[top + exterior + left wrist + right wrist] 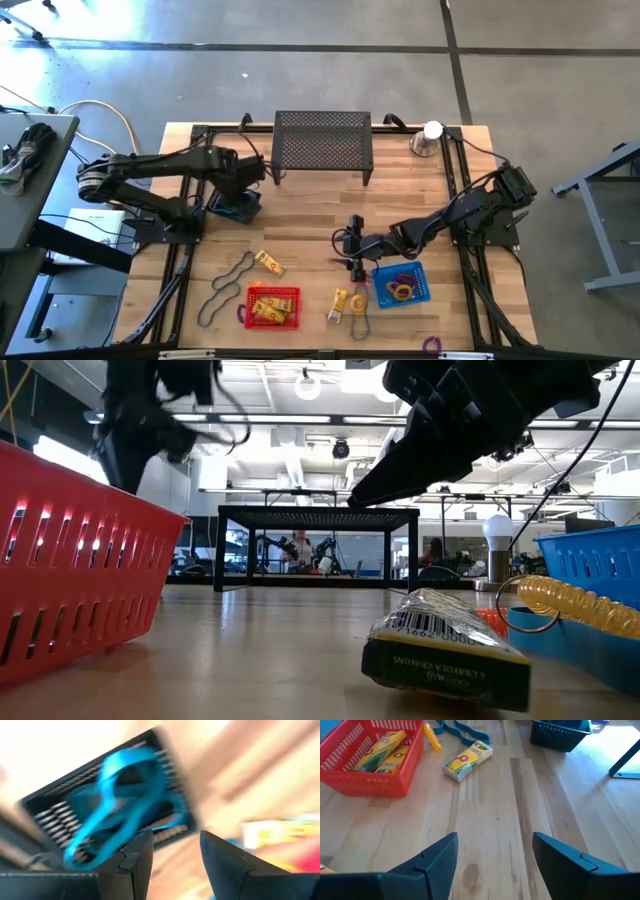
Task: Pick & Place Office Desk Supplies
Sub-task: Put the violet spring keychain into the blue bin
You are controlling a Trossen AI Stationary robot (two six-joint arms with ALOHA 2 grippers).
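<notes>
Sorting looks underway: crayon boxes sit in the red basket [273, 306], one more [268, 263] just behind it. The right gripper [352, 243], jaws apart and empty, hovers further right. The left gripper [172, 857], apparently open, hangs over a dark basket [105, 805] of teal bands [120, 800].

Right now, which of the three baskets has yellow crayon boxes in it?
The red basket, near the table's front edge. It holds yellow crayon boxes; the blue basket holds small rings and the dark basket holds teal bands.
</notes>
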